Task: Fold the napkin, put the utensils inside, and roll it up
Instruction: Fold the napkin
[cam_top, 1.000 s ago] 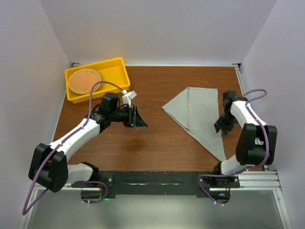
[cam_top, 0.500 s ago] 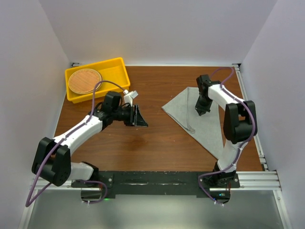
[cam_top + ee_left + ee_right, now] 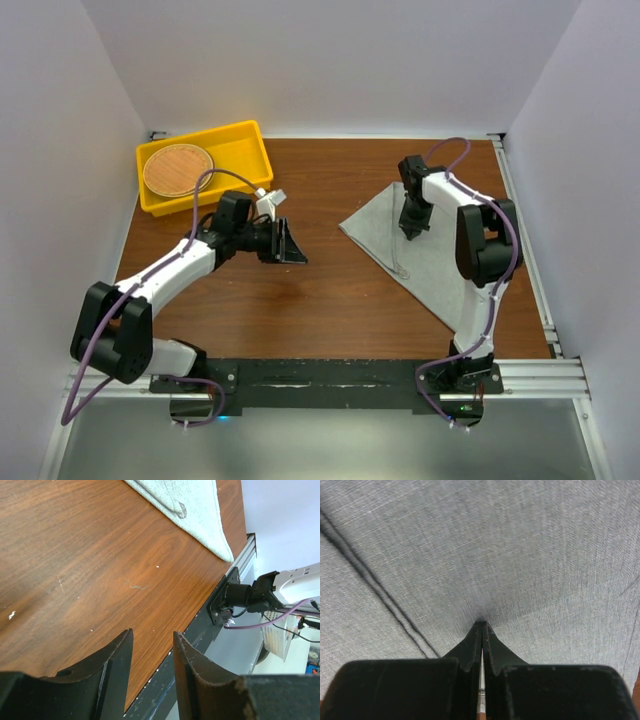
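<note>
While both arms stand over the table [image 3: 330,300], I record the napkin [image 3: 430,265] lying flat, folded into a triangle, well to the right of the yellow tray [image 3: 264,148]. The right gripper [image 3: 481,630] is down on the cloth's upper part on the side away from the tray, jaws pressed together and tips touching the weave. I cannot tell whether any fabric is caught between them. The left gripper [image 3: 152,640] hovers between tray and napkin over bare wood, jaws parted and holding nothing. No utensils are visible; the tray shows only a round woven disc [image 3: 177,170].

Assessment: the cloth looks light, limp and likely to slide on smooth wood. A mid-panel pinch would only tent it, so I would grip a corner or the stitched hem, taking both layers.
</note>
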Controlling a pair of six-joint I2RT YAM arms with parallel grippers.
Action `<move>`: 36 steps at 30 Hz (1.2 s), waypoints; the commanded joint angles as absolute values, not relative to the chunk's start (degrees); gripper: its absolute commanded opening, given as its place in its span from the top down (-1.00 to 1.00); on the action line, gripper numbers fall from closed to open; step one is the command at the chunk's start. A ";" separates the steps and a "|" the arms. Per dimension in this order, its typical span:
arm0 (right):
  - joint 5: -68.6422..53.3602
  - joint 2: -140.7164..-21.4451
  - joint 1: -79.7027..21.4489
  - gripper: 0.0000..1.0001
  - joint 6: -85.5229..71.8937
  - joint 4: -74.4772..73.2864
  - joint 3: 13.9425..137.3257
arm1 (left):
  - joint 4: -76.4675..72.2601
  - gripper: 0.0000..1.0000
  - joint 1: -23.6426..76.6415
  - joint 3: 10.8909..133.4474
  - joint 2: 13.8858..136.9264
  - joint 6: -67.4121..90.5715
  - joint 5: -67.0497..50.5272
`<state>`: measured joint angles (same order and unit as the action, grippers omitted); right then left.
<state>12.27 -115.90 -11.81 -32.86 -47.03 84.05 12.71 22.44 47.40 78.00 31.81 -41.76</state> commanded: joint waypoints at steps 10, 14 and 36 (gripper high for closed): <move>11.25 -124.62 -15.11 1.00 -27.87 -45.17 95.70 | 11.69 0.15 19.95 48.43 78.66 29.36 -43.86; 11.42 -126.56 -15.47 1.00 -26.54 -45.70 99.92 | 11.43 0.15 19.60 48.16 78.84 29.18 -44.38; 18.55 -81.40 14.13 0.00 -50.52 -51.78 56.97 | 7.47 0.14 21.09 44.82 78.05 28.39 -48.60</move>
